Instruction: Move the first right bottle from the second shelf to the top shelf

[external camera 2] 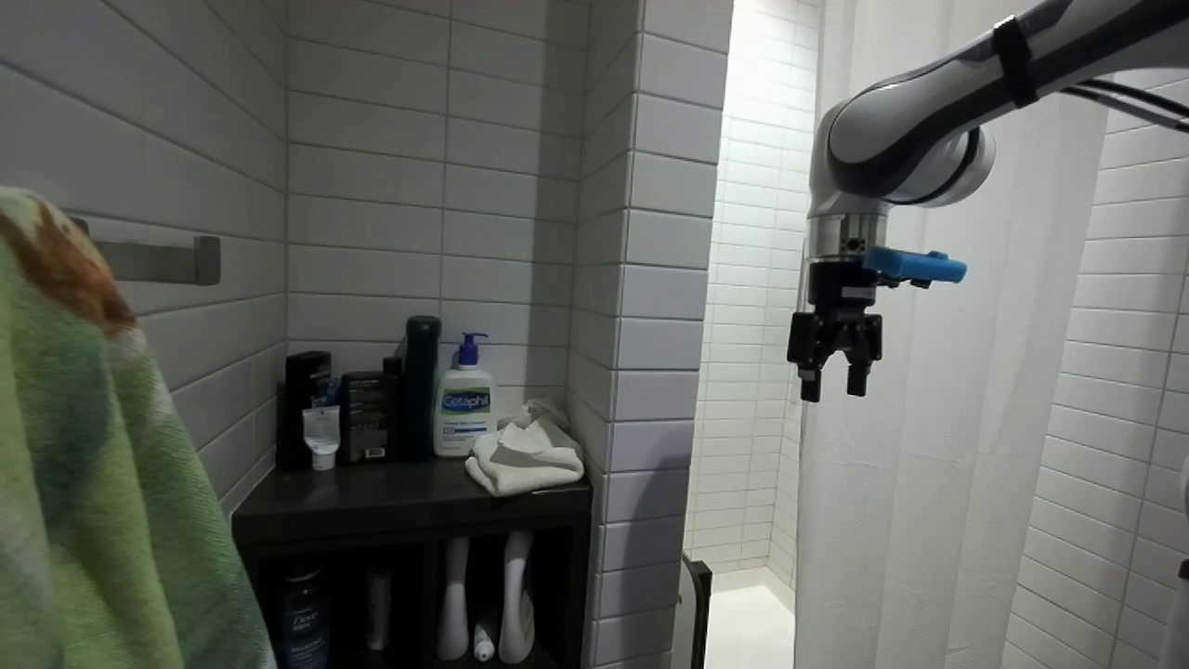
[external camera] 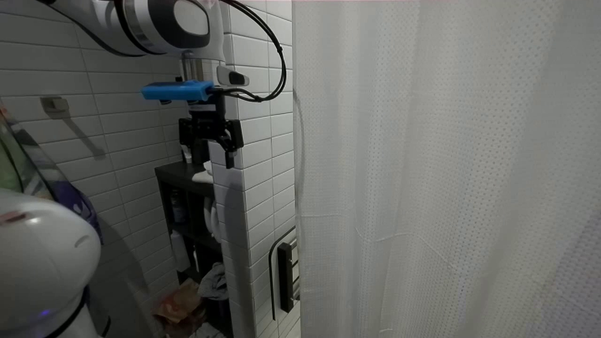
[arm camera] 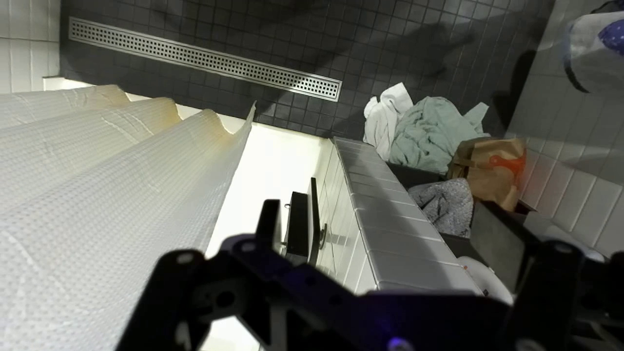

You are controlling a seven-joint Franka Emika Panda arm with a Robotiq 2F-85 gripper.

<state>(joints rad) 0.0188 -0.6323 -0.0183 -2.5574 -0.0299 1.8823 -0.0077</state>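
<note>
White tile faces the pillar [external camera 2: 664, 307] that, in an exterior view, stands between my gripper [external camera 2: 834, 386] and the black rack [external camera 2: 430, 595]. I have the fingers [arm camera: 268, 224] wide apart, pointing down, only air between them, the shower curtain [external camera 2: 892, 520] behind in that view; I can't judge how deep that gap is. My target, the rightmost white bottle [external camera 2: 516, 604], stands upright on the second shelf [external camera: 199, 238], in the compartment nearest the pillar, its tip just under the top shelf [external camera 2: 390, 488] and a dark slot between it and the rack's side wall. Another white bottle [external camera 2: 453, 599] stands to its left, a small white tube [external camera 2: 484, 641] between the two. Up top, a white cloth [external camera 2: 527, 462] takes the pillar end and reaches the front edge. Dark bottles [external camera 2: 421, 400] line the back, the Cetaphil bottle [external camera 2: 464, 409] just beside the cloth. Left of the cloth, a strip of shelf runs open along the front edge, ahead of a squeeze tube [external camera 2: 322, 432]. In the wrist view, I see the pillar's long edge run between my fingers, curtain to the left, dark floor [arm camera: 292, 34] beyond and crumpled cloths [arm camera: 434, 131] near the rack.
</note>
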